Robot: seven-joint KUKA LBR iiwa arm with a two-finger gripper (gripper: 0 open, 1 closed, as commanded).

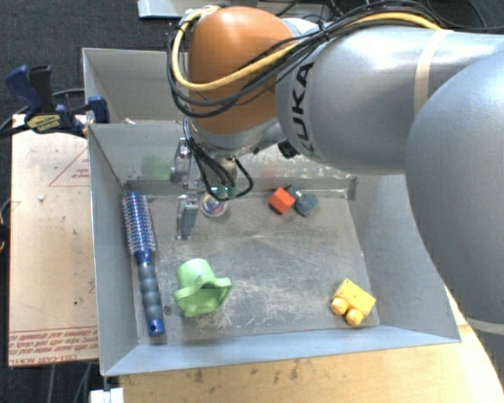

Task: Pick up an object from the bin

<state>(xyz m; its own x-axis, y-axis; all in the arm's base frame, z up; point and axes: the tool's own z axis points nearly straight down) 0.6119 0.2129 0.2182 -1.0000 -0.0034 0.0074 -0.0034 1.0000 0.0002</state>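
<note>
The jaws hang low over the back left part of the grey metal bin [286, 254], under the arm's rounded orange cover [235, 57] with its yellow and black cables. A grey metal part of them reaches down almost to the bin floor, close to the back wall. Whether the jaws are apart or together cannot be told, and nothing is seen between them.

The nearest thing is a small round pale-pink thing [214, 206], lying on the floor just beside the jaws on their right; whether it touches them cannot be told. Left of the jaws, along the bin's left wall, lies a blue plastic hairbrush with a beaded handle [143, 250], bristle head toward the back and handle toward the front.

Further right along the back wall lie a small orange-red block [280, 200] and a small grey-blue lump [306, 203], touching or nearly so. Toward the front, a pale green plastic cup-like piece [200, 288] lies near the brush handle, and a yellow plastic toy block [353, 300] lies in the front right corner, well apart from the jaws.
</note>
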